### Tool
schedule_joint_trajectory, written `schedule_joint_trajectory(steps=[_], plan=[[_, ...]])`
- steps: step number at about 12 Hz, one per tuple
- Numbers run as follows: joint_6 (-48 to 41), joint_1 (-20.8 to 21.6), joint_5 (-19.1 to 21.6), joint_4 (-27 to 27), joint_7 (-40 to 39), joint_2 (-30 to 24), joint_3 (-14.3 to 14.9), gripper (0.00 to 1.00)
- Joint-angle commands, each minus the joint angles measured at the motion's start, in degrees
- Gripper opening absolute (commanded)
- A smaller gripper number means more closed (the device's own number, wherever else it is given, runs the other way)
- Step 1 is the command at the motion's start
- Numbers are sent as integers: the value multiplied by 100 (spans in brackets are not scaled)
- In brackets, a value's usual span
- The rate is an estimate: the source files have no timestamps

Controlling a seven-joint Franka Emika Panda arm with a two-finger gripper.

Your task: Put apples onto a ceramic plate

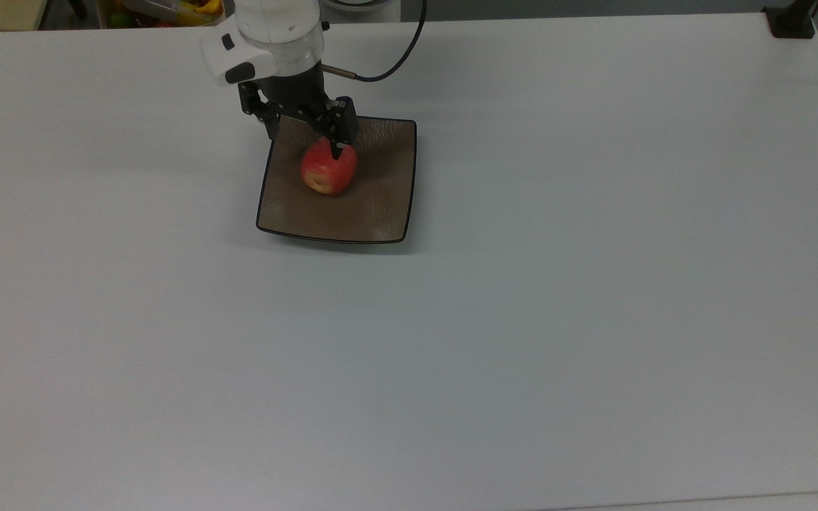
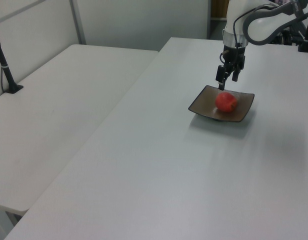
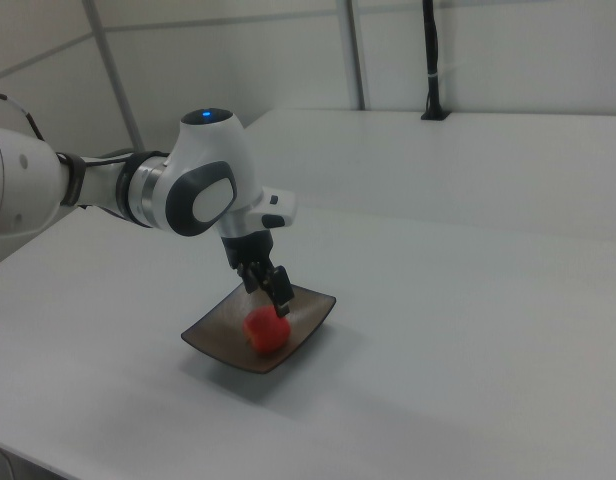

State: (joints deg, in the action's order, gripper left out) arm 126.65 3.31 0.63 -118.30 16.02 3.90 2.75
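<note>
apple (image 1: pixel 329 170): found lying in the shallow middle of the ceramic plate (image 1: pixel 380 213), right under the claw and a touch toward the top view's bottom. nothing is touching it in the left view.
claw (image 1: pixel 306 135): seen hanging just above the plate's far edge, fingers (image 1: pixel 339 135) spread wide, nothing held. one fingertip overlaps the apple's top in the top view, but a gap is visible in the left view (image 2: pixel 227 80).
plate: sat flat on the white table (image 1: pixel 593 284), directly below the claw. square, glossy, thin dark rim.
apple handling, just a guess: probably light and firm, so it can be squeezed a bit without denting. round with slightly bumpy skin, so rolling is to be expected if it's nudged. the dished centre should keep it in.
where to grab: across the widest part, at the equator, fingers on opposite sides, approached from straight above. the yellowish patch makes no difference.
plate handling, also a guess: ceramic, so heavy-ish, stiff, chippable. best left alone, rim not to be bumped.
task status: looks pretty much done, apple is on the plate.
</note>
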Motion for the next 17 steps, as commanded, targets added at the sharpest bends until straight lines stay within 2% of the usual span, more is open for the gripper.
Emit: schedule_joint_trajectory(steps=[1,2,3,4,7,11,17], plan=[[-438,12,-54,8,16,-257,-11,100],[-561,20,-158,17,-19,-388,-28,100],[-623,12,-403,35,-255,-459,-185,100],[-746,3,-466,122,-405,-521,-317,100],[-1597,169,-467,569,-843,-548,-468,100],[-1425,363,-353,615,-1022,-495,-477,100],[-1345,346,-335,650,-1048,-442,-477,100]])
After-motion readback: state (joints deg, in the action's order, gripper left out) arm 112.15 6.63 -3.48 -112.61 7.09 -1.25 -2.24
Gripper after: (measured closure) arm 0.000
